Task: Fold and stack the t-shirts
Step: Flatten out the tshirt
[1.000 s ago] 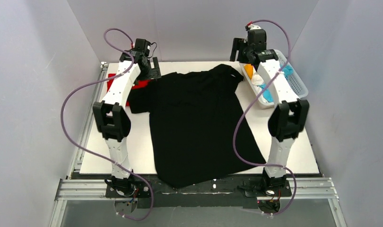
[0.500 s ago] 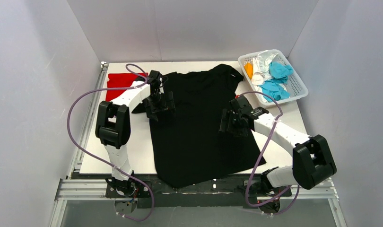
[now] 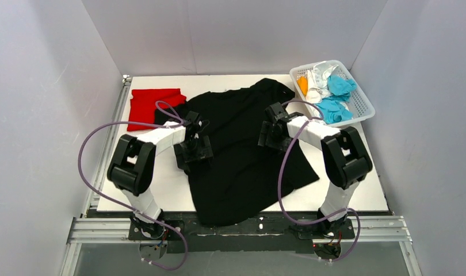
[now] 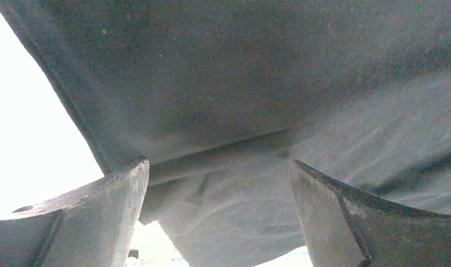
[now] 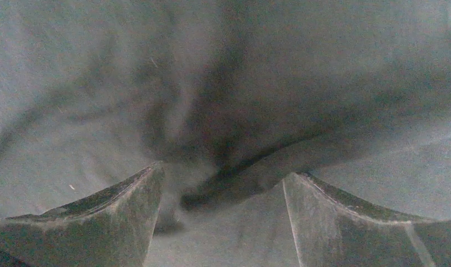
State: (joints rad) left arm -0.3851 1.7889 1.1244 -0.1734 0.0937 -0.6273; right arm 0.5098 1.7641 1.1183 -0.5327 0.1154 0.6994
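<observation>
Both arms have shifted on the large plain black cloth t-shirt (image 3: 242, 167) — right gripper (image 3: 270, 137) farther up, left gripper (image 3: 192, 153) nearer.
Each gripper's fingers stand apart over a cloth ridge — the shirt lies spread on the white table (image 3: 363, 195), with the bright red t-shirt (image 3: 153, 102) at its far-left sleeve.

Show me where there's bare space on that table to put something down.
Bare table shows at the near right corner beside the black t-shirt, and near left between that shirt and the left arm. Crowded: red t-shirt far left, basket far right, left gripper and right gripper mid-table.
</observation>
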